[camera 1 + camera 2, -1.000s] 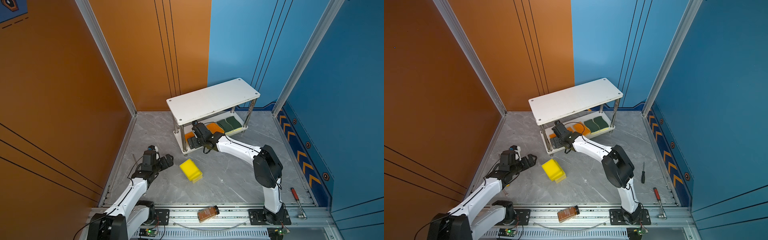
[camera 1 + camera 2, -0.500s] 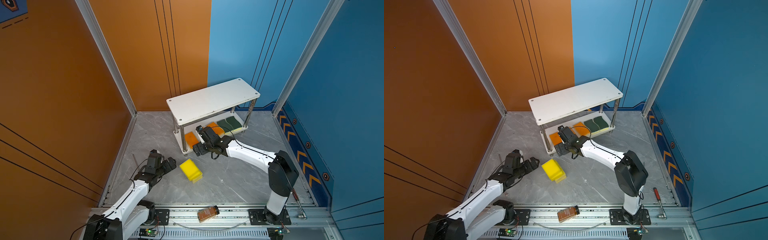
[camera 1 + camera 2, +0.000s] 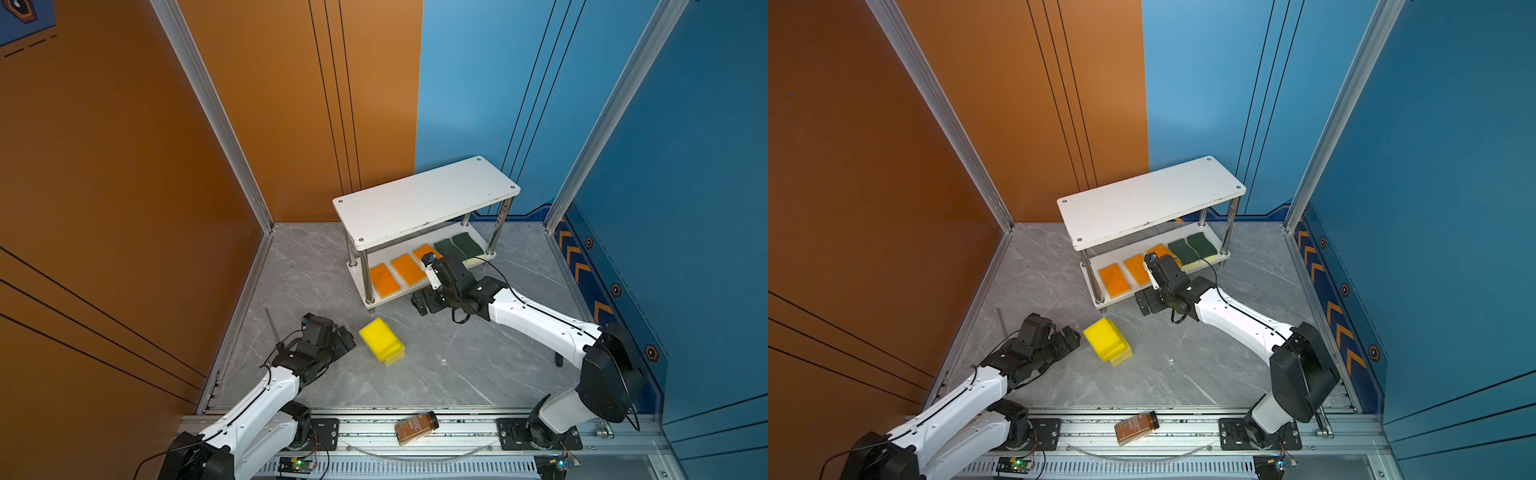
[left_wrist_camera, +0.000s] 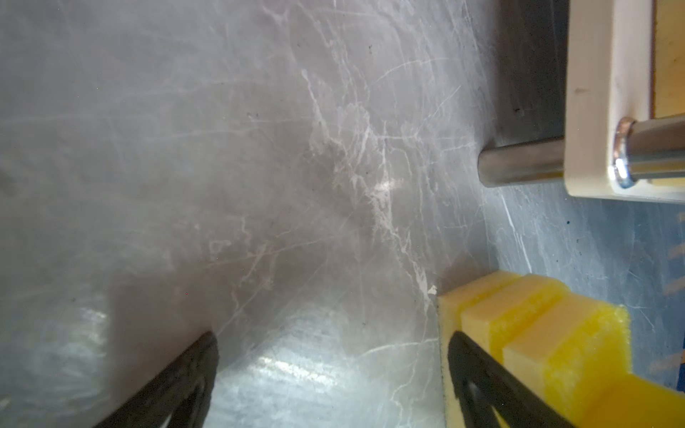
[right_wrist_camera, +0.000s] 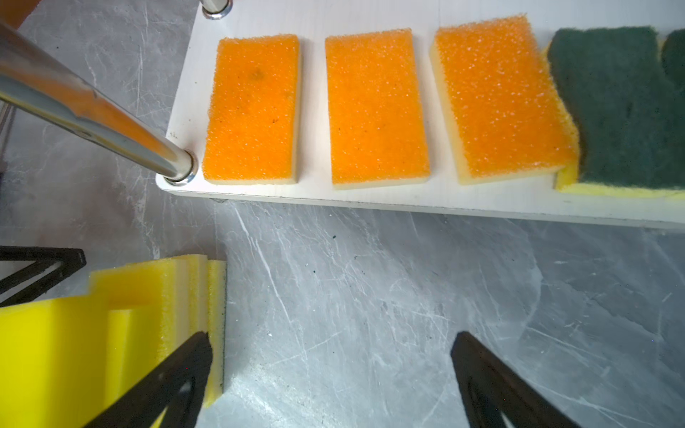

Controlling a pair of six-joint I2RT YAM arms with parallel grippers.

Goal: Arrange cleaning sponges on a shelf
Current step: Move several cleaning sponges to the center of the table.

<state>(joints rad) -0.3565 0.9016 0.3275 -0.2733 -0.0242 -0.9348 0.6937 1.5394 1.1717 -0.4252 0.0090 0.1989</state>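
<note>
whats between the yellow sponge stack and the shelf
Nothing: only bare grey floor separates the yellow sponge stack from the shelf, clearest in the right wrist view.

The shelf [image 3: 424, 199] carries on its lower board [image 5: 370, 202] three sponges [image 5: 376, 107] side by side from the left end, then two scouring sponges [image 3: 457, 248] rightward, apparently touching. Before the shelf's left end a sponge stack [image 3: 380, 340] stands on the floor [image 3: 457, 365]; farther out lies a bottle [image 3: 416, 427].
</note>
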